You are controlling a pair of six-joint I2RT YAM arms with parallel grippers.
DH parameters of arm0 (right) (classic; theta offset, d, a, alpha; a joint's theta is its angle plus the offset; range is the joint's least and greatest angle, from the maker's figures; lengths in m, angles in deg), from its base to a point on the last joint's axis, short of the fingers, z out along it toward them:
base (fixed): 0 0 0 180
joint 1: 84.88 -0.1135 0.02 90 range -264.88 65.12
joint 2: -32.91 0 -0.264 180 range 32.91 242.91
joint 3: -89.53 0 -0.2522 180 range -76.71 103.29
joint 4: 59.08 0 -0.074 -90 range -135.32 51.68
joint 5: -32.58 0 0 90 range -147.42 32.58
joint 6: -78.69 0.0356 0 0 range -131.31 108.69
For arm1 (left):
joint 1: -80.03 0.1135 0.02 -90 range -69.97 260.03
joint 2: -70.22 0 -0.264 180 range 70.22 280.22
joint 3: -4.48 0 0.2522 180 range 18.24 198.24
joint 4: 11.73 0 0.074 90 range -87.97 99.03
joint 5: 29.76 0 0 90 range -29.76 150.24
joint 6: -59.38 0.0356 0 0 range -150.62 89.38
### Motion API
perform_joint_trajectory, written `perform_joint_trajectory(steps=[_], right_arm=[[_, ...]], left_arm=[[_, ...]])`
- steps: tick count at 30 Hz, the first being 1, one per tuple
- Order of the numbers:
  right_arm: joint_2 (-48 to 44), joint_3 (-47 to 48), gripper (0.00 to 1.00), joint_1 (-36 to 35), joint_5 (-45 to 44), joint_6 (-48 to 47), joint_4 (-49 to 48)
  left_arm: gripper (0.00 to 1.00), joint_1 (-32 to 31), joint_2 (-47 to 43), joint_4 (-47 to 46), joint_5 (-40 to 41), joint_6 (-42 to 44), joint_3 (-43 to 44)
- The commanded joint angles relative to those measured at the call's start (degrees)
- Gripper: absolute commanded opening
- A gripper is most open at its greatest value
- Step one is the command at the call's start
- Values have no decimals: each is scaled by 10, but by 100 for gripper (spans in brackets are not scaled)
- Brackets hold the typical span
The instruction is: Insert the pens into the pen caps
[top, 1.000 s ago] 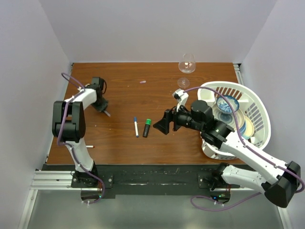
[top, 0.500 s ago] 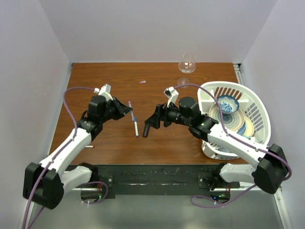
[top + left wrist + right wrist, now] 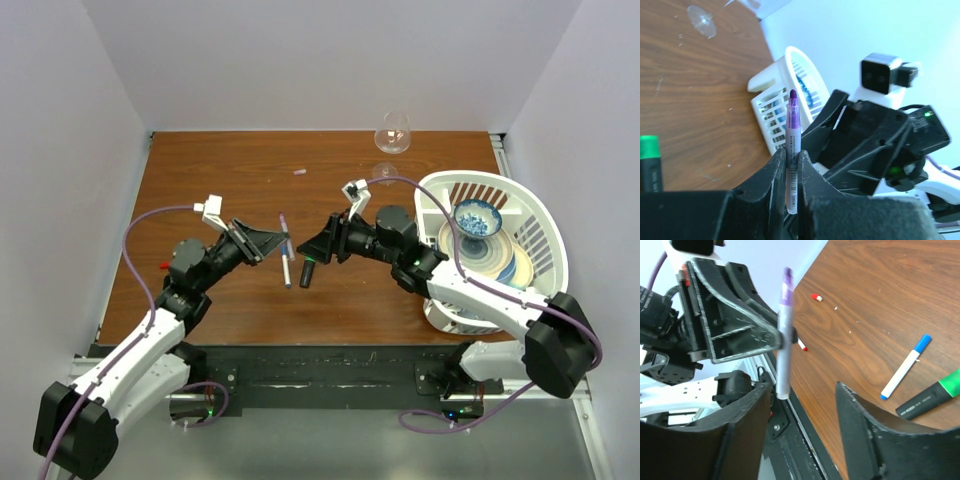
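My left gripper (image 3: 274, 241) is shut on a white-bodied pen (image 3: 284, 226) with a purple end and holds it about level above the table's middle; in the left wrist view the pen (image 3: 792, 150) is between the closed fingers. My right gripper (image 3: 320, 243) is open and empty, facing the held pen (image 3: 784, 340) from the right at about the same height. A white pen with a blue end (image 3: 903, 367) and a black marker with a green cap (image 3: 935, 392) lie on the table below. A red cap (image 3: 816, 297) and a thin red-tipped pen (image 3: 801, 344) lie near the left front. A pale pink cap (image 3: 299, 172) lies far back.
A white basket (image 3: 536, 215) with a bowl and plates stands at the right. A wine glass (image 3: 391, 135) stands at the back edge. White walls close in the left, right and back.
My left arm has swung from the far left to the middle, carrying the purple-ended pen, now about level. My right gripper has moved left and back to face it.
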Motion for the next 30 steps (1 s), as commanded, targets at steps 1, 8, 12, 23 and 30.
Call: perform_joint_trajectory(steps=[1, 8, 12, 23, 30], right_arm=[[2, 21, 53, -13, 22, 17, -49], [28, 46, 45, -44, 23, 9, -29], [38, 45, 36, -57, 16, 10, -42], [24, 34, 49, -62, -23, 14, -39], [20, 46, 44, -62, -29, -4, -24]], left_arm=[[0, -6, -2, -74, -13, -22, 4], [0, -11, -17, -69, -1, -8, 1], [0, -12, -8, -69, -15, -4, 6], [0, -12, -25, -34, -24, 35, 5], [0, -12, -22, -34, -37, 44, 11]])
